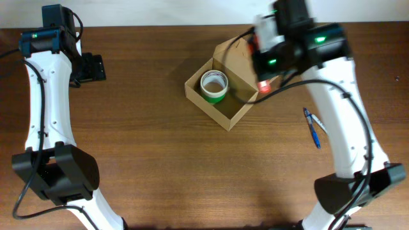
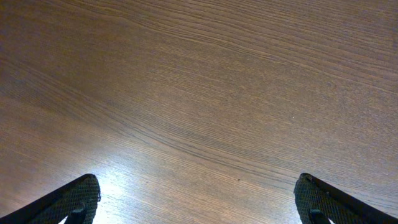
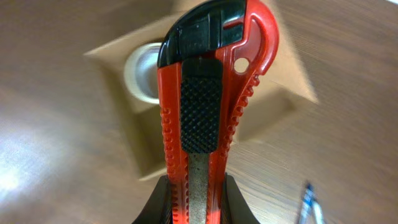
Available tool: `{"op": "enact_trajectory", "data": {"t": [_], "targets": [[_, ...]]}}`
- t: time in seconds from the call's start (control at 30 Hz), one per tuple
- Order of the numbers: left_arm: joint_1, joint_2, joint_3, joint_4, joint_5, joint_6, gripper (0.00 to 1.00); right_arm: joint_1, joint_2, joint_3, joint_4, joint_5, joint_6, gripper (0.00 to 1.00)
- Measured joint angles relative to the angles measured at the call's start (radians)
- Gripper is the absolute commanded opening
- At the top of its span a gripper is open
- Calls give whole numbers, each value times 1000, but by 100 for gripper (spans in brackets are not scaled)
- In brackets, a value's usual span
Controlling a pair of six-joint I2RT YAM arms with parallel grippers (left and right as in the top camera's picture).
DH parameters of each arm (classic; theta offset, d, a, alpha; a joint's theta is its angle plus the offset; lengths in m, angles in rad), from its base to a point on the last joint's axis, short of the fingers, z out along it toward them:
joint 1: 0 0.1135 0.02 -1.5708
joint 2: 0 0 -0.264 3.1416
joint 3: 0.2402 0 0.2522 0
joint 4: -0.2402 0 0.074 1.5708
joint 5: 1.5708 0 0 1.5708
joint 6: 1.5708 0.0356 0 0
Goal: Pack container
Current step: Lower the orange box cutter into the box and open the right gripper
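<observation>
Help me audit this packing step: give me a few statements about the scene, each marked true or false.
1. A tape roll lies inside the box. True.
2. The right gripper holds a pen. False: it is shut on a red knife; the pen lies on the table.
3. The left gripper is open over bare wood. True.
4. The box is closed. False: its flap stands open.

container (image 3: 124, 118) blurred behind knife (image 3: 208, 93), pen (image 3: 309, 205) cut off
</observation>
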Motion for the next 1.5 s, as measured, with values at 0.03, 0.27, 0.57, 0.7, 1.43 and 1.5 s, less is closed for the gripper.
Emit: {"op": "enact_trajectory", "data": {"t": [0.03,0.27,0.57,0.7,1.43,1.5], "targets": [[0,0,0,0,0,0,100,28,1,0,0,3,-4,4],[0,0,0,0,0,0,100,160,67,0,94,38,-67,5],[0,0,0,0,0,0,100,166,277,0,132,72,-92,4],[0,0,0,0,0,0,100,166,349,0,124,77,-95,4],[0,0,0,0,0,0,100,192,412,0,95,47,-104,4],[0,0,0,0,0,0,100,200,412,0,97,44,-105,4]]}}
